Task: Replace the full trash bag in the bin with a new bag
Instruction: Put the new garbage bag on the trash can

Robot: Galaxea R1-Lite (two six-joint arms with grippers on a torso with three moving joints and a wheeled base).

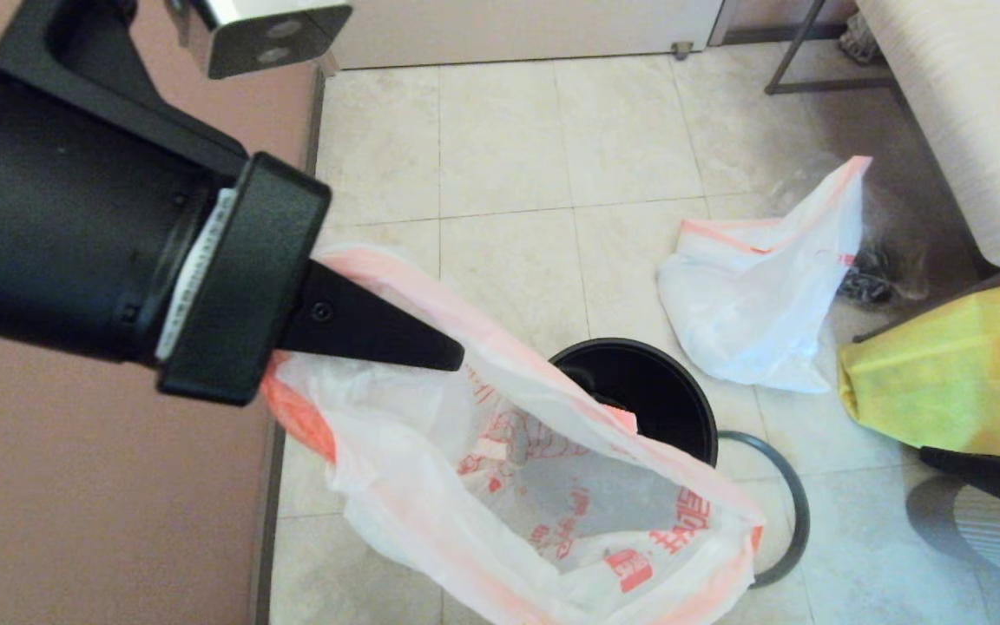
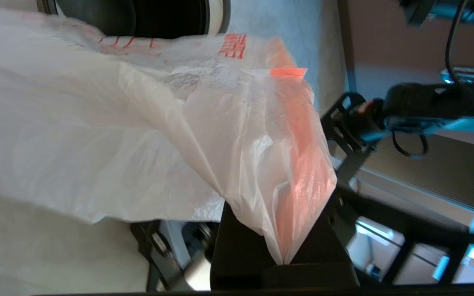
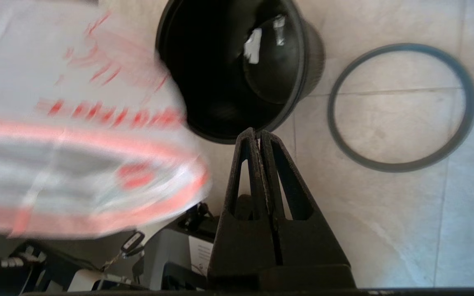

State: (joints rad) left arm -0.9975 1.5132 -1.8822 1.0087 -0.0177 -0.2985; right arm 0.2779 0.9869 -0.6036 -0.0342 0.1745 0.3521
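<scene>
My left gripper point(image 1: 455, 358) is shut on the pink-orange hem of the new bag point(image 1: 430, 451). This thin white bag with red drawing and characters hangs with its mouth open, above and in front of the bin point(image 1: 639, 391). In the left wrist view the new bag point(image 2: 117, 123) drapes over the left gripper point(image 2: 286, 250). The bin point(image 3: 241, 61) is black and unlined, and its grey ring point(image 1: 804, 512) lies on the floor beside it. The full trash bag point(image 1: 743, 304) sits on the floor behind the bin. My right gripper point(image 3: 257, 133) is shut on nothing, up in the air to the right of the bin and the ring point(image 3: 401, 167).
A yellow bag point(image 1: 951, 373) stands at the right, with a beige upholstered seat point(image 1: 969, 113) behind it. A clear bag with dark contents point(image 1: 873, 269) lies beside the full bag. A pinkish wall point(image 1: 75, 486) runs along the left.
</scene>
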